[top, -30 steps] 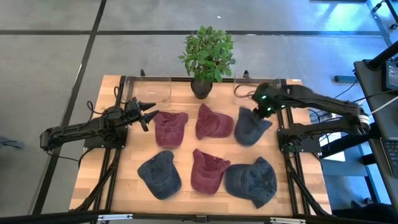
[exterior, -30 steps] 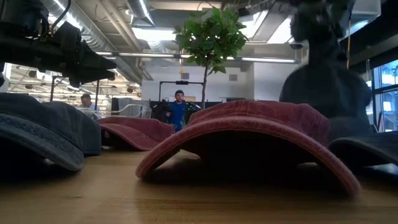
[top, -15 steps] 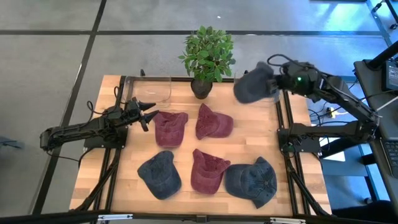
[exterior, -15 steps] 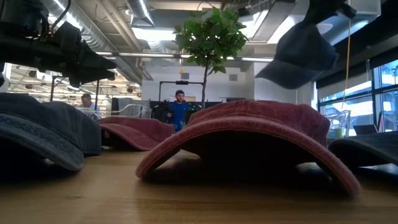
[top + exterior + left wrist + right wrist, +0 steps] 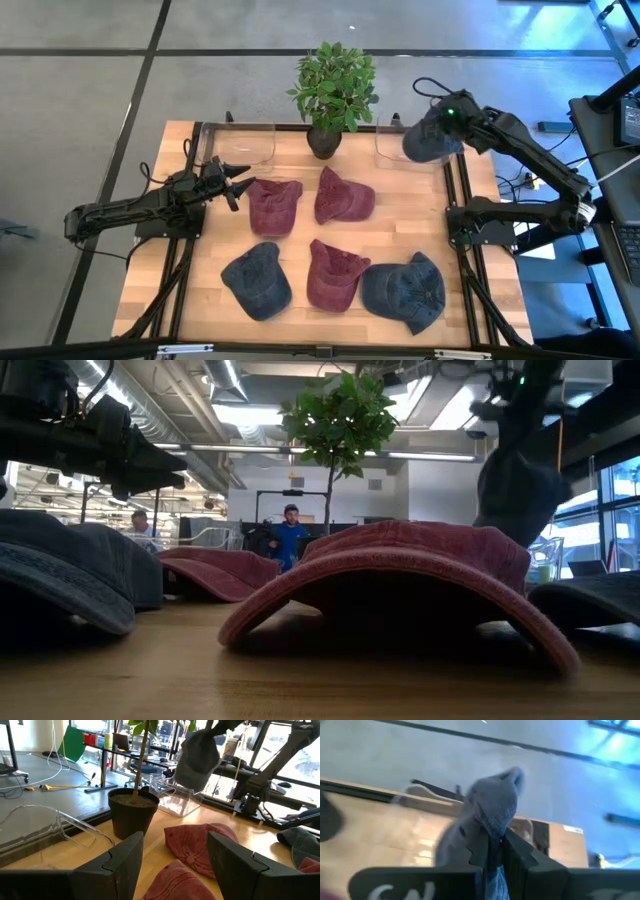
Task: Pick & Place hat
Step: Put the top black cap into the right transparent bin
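Observation:
My right gripper (image 5: 447,122) is shut on a dark grey-blue hat (image 5: 430,142), high over the table's far right corner, above a clear container (image 5: 392,143). The low view shows that hat (image 5: 518,485) hanging in the air. My left gripper (image 5: 236,185) waits open near the left edge, beside a maroon hat (image 5: 274,206); its fingers (image 5: 125,862) stand apart in its wrist view. On the wood lie a second maroon hat (image 5: 344,197), a third (image 5: 335,275), and two dark blue hats (image 5: 258,281), (image 5: 405,290). My right gripper pinches a bunched fold of the hat's cloth (image 5: 493,838) between its two fingers (image 5: 479,851). The hat (image 5: 518,485) is lifted clear of the table and hangs slack below the gripper; which part of the hat the fold belongs to cannot be told.
A potted plant (image 5: 335,88) stands at the middle of the far edge, and a second clear container (image 5: 246,146) sits at the far left corner. Metal frame rails (image 5: 455,205) run along the table's sides. People show in the room behind (image 5: 289,532).
My right gripper has carried the dark hat up off the table and toward the far right corner. A second ago the hat hung just above the wood beside the maroon hat; now it hangs clear over the clear container, having swung on the way.

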Available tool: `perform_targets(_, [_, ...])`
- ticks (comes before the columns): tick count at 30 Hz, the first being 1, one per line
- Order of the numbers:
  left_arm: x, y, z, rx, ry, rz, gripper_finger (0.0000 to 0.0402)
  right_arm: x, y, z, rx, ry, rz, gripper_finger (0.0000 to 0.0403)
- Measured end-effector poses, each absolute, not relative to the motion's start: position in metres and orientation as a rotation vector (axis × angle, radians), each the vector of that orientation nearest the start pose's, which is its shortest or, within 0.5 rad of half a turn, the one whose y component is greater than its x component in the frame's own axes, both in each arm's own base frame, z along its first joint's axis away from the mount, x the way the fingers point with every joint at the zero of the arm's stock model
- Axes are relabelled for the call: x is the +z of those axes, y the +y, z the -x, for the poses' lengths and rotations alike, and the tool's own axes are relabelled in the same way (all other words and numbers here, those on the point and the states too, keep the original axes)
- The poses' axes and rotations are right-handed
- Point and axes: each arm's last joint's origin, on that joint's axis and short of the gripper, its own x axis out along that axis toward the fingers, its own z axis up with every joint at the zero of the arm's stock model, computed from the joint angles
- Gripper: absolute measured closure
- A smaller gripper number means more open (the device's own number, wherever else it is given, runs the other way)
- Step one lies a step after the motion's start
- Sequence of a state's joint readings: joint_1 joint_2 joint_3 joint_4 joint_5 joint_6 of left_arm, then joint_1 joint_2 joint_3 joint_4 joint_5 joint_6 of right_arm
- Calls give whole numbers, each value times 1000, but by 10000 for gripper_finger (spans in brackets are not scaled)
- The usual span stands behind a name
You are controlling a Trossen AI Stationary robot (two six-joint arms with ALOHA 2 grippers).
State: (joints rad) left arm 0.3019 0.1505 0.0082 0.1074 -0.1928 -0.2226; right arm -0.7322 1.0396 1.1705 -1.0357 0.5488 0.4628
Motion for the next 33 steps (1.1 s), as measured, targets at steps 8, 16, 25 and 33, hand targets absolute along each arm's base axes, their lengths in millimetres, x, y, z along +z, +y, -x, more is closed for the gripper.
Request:
perform_targets(8, [164, 37, -100, 497, -13, 220, 187, 316, -145, -118, -1490, 788, -445, 365])
perform_targets(16, [164, 37, -100, 497, -13, 220, 187, 307, -148, -116, -1538, 792, -427, 365])
perform_targets(25, [164, 37, -100, 497, -13, 220, 187, 289, -152, -116, -1644, 775, -342, 358])
perform_targets(33, [164, 37, -100, 497, -13, 220, 187, 281, -153, -116, -1672, 780, -320, 315])
